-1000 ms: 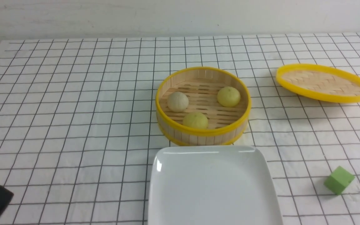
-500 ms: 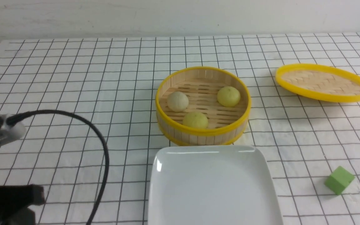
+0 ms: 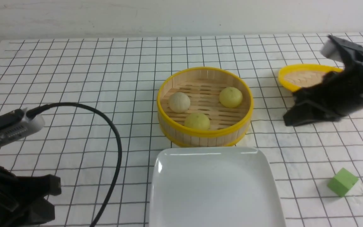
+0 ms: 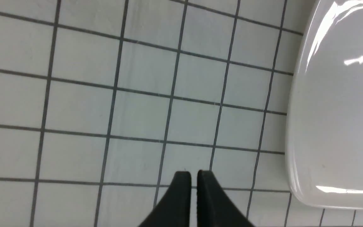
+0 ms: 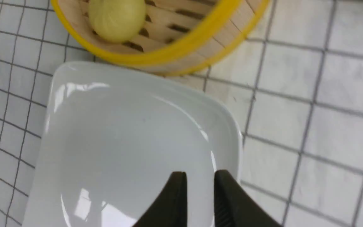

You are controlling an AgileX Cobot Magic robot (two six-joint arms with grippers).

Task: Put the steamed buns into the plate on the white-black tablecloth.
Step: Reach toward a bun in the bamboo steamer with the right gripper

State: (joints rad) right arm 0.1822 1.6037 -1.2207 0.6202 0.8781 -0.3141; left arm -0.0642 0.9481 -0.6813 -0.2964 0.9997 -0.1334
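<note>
Three steamed buns lie in a yellow-rimmed bamboo steamer basket [image 3: 204, 134]: an off-white one [image 3: 179, 101] and two yellow-green ones [image 3: 230, 97] [image 3: 197, 121]. The near yellow-green bun also shows in the right wrist view [image 5: 117, 19]. The white plate [image 3: 213, 189] sits empty on the white-black tablecloth [image 3: 74, 78], just in front of the basket. My left gripper [image 3: 54, 189] is low at the near left, shut and empty [image 4: 191, 174], beside the plate's edge [image 4: 298, 126]. My right gripper [image 3: 290, 119] hovers right of the basket, jaws a little apart and empty [image 5: 198, 175], above the plate's rim [image 5: 232, 132].
The round yellow-rimmed bamboo lid [image 3: 301, 77] lies at the far right, partly hidden by my right arm. A green cube [image 3: 342, 182] sits at the near right. A black cable [image 3: 117, 148] loops from my left wrist over the cloth left of the plate.
My left arm has come further into view at the near left. My right arm has entered from the right and now covers part of the lid. The buns, basket and plate have not moved.
</note>
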